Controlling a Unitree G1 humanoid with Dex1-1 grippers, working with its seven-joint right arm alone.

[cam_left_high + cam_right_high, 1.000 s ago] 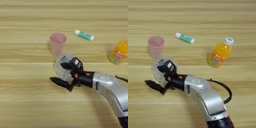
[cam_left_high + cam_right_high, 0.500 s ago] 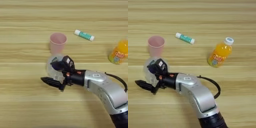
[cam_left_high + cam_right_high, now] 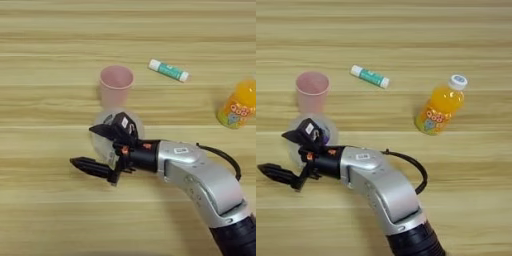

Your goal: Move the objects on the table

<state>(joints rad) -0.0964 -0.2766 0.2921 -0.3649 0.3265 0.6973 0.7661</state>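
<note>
Tape roll (image 3: 107, 137) beneath spread tool (image 3: 91, 148) fingers, apparently

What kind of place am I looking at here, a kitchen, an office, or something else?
Probably a robot practice bench, not a kitchen: a bare wooden table holds unrelated small items, a pink cup, a glue stick and a juice bottle, with a robot gripper reaching among them.

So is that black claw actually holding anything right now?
No. The two-fingered black gripper is open, its fingers spread above the clear plastic tape roll on the wooden table, not closed on it.
</note>
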